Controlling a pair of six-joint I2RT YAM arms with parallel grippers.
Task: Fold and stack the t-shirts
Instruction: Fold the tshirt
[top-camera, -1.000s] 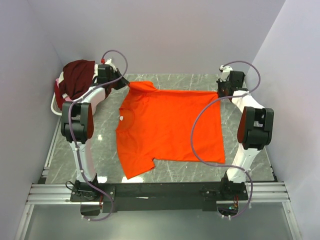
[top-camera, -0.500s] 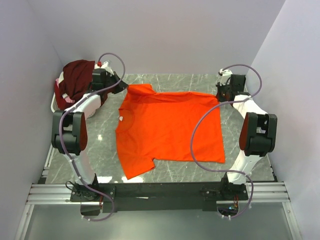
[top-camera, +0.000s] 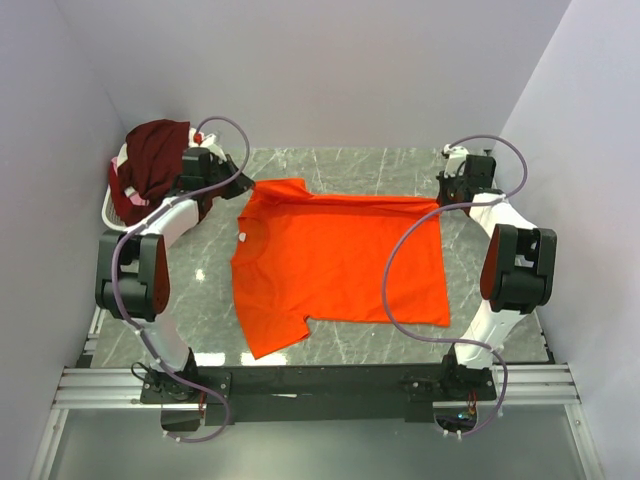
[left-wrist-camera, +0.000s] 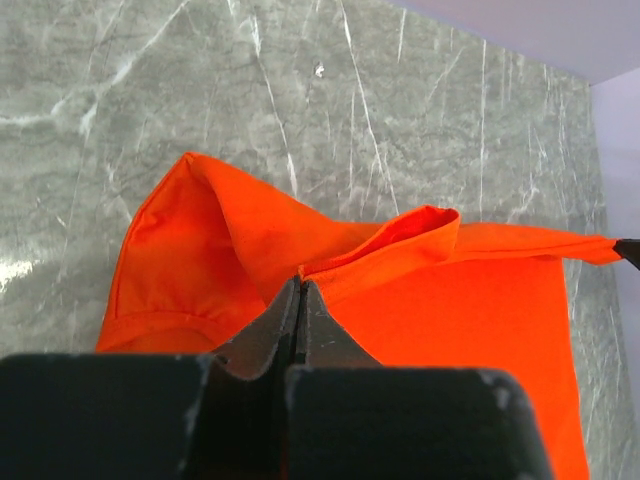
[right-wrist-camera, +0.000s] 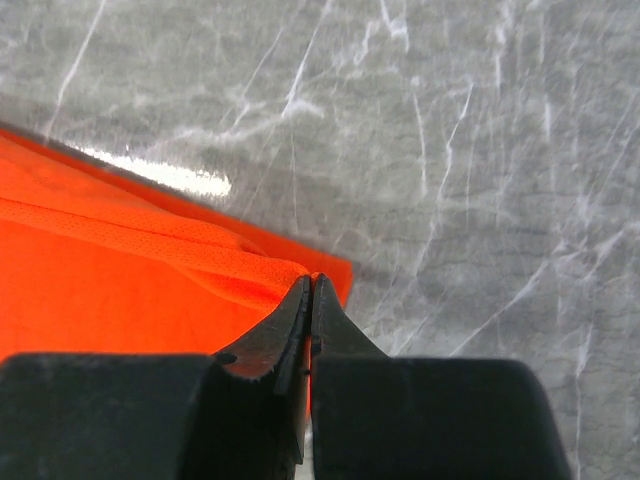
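A bright orange t-shirt lies spread on the grey marble table, collar to the left. My left gripper is shut on its far left edge by the sleeve; in the left wrist view the jaws pinch a raised fold of orange cloth. My right gripper is shut on the far right hem corner; in the right wrist view the jaws clamp the orange hem. A dark maroon t-shirt is heaped in the basket, with pink cloth under it.
A white wire basket stands at the far left corner against the wall. Pale walls close in the table on the left, back and right. Bare marble shows left of the shirt and along the far edge.
Both grippers have drawn the shirt's far edge a little toward the near side. The left arm's elbow has swung out to the left. Both stay shut on the cloth.
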